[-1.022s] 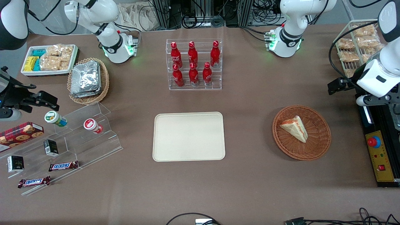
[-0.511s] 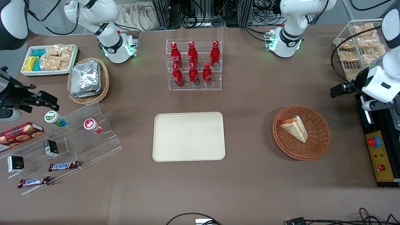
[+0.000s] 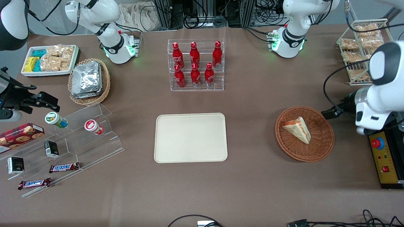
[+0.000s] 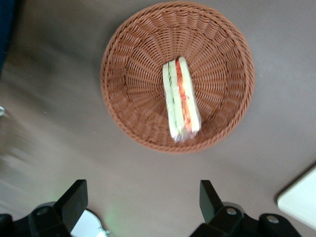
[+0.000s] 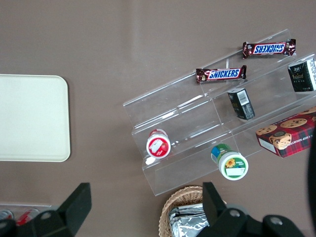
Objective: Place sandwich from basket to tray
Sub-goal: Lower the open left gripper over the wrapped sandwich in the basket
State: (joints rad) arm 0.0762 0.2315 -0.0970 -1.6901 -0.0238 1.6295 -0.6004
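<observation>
The sandwich, a white bread wedge with orange and green layers, lies in the round reddish-brown wicker basket. The cream tray sits bare at the table's middle, toward the parked arm's end from the basket. My working arm's wrist hangs high beside the basket, toward the working arm's end. In the left wrist view the gripper is open and holds nothing. Its two dark fingertips stand wide apart over bare tablecloth, clear of the basket and the sandwich. A corner of the tray shows.
A clear rack of red bottles stands farther from the camera than the tray. A wire rack of bagged snacks and a yellow control box sit at the working arm's end. Acrylic steps with snacks and a foil-packet basket lie toward the parked arm's end.
The working arm has come down, and its wrist now hangs just beside the basket's rim. Sandwich, basket and tray have not moved.
</observation>
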